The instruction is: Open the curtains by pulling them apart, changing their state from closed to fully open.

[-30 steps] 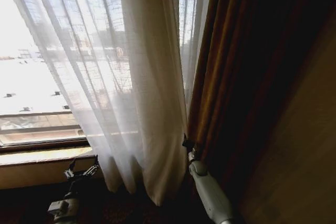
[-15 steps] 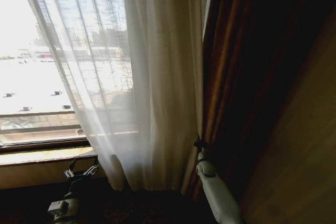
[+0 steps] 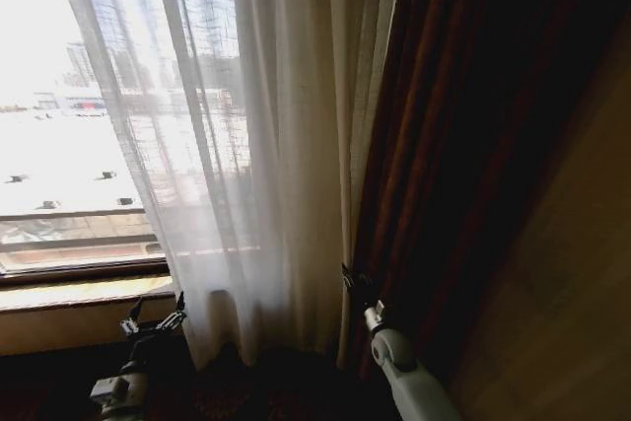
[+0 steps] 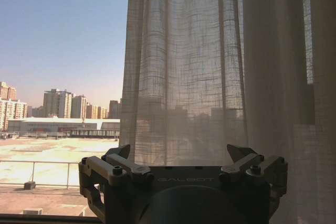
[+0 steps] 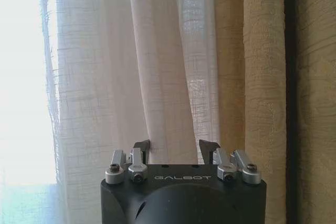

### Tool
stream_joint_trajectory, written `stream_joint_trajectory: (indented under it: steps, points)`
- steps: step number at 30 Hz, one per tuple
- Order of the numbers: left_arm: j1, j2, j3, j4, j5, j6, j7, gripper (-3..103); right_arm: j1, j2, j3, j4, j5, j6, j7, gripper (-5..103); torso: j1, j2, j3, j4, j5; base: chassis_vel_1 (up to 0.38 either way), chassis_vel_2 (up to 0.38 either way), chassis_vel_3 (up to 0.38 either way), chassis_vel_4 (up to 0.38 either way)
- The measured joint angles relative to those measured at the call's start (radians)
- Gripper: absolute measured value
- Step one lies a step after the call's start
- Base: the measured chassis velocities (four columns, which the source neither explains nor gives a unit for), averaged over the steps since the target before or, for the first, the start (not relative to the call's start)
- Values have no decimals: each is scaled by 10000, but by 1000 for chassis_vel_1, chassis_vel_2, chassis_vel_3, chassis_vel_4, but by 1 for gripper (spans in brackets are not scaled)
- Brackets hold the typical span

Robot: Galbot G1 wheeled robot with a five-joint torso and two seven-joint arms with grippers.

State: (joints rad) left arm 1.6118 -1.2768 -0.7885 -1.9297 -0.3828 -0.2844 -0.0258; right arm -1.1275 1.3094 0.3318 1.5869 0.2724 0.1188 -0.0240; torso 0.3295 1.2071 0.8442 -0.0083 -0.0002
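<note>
The sheer white curtains (image 3: 276, 145) hang bunched in long pleats from the middle of the window to the dark drape. My right gripper (image 3: 352, 283) is low at their right edge, just beside the drape. In the right wrist view it (image 5: 175, 148) is open, with a fold of the curtains (image 5: 131, 66) hanging right at its fingertips (image 5: 142, 147). Whether it touches the fabric I cannot tell. My left gripper (image 3: 153, 320) stands open low at the left, below the sill. The left wrist view has it (image 4: 181, 153) facing the curtains (image 4: 210, 66), apart from them.
A dark brownish drape (image 3: 463, 145) fills the right side and looks tan up close (image 5: 257, 77). Bare window glass (image 3: 49, 145) shows a city outside, above a wooden sill (image 3: 79, 293). A wall panel (image 3: 582, 293) stands at far right. The floor below is dark.
The curtains' left edge has slid right, baring more glass. My right gripper swung right toward the drape, then came back left and a little higher. The left arm has not moved.
</note>
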Motion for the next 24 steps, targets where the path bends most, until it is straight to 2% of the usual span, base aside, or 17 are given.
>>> stream_joint_trajectory:
  steps: [1,4,5,8,10,13,24]
  points:
    - [0,0,0,0,0,0,0,100,0,0,0,0,0,0,0,51,0,0,0,0,0,0,0,0,0]
    - [0,0,0,1,0,0,0,100,-358,1,26,302,-88,126,-175,68,0,0,0,1,0,0,0,0,0]
    - [0,0,0,1,0,0,0,100,-358,1,26,302,-88,126,-175,68,0,0,0,1,0,0,0,0,0]
    - [0,0,0,1,0,0,0,100,-555,28,23,456,-233,192,-273,84,0,0,0,1,0,18,14,-10,-20]
    - [0,0,0,0,0,0,0,100,-589,29,23,494,-249,195,-294,84,-1,1,0,2,1,55,43,-62,-61]
    - [0,0,0,0,0,0,0,100,-700,13,26,630,-279,198,-404,98,0,0,0,1,0,107,93,-81,-93]
    - [0,0,0,0,0,0,0,100,-777,76,-76,750,-305,244,-590,100,0,0,0,4,-3,218,219,-213,-223]
